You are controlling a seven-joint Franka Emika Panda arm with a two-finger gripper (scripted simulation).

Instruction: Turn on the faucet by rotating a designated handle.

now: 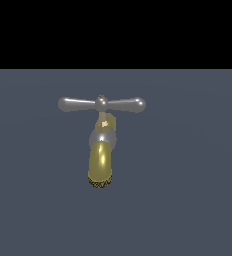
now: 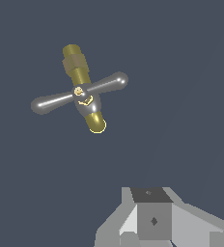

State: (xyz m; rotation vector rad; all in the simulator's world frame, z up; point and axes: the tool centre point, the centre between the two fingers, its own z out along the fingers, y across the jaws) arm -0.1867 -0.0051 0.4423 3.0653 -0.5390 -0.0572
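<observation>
The faucet [image 1: 101, 150] stands alone on the flat grey floor [image 1: 188, 175]. Its silver handle [image 1: 102, 104] sits on top, and nothing touches it. In the wrist view, only a grey part of the gripper [image 2: 152, 219] shows, well apart from the faucet. Its fingers are cut off, so I cannot tell if it is open or closed.

A flat, dull slate-grey floor [image 1: 188, 200] carries everything here, plain and unmarked all over. The only thing standing on it is the faucet [image 1: 101, 160]. Its brass-gold spout ends in a dark mesh tip, and the silver handle [image 1: 101, 104] crosses its top, level with the ground.
</observation>
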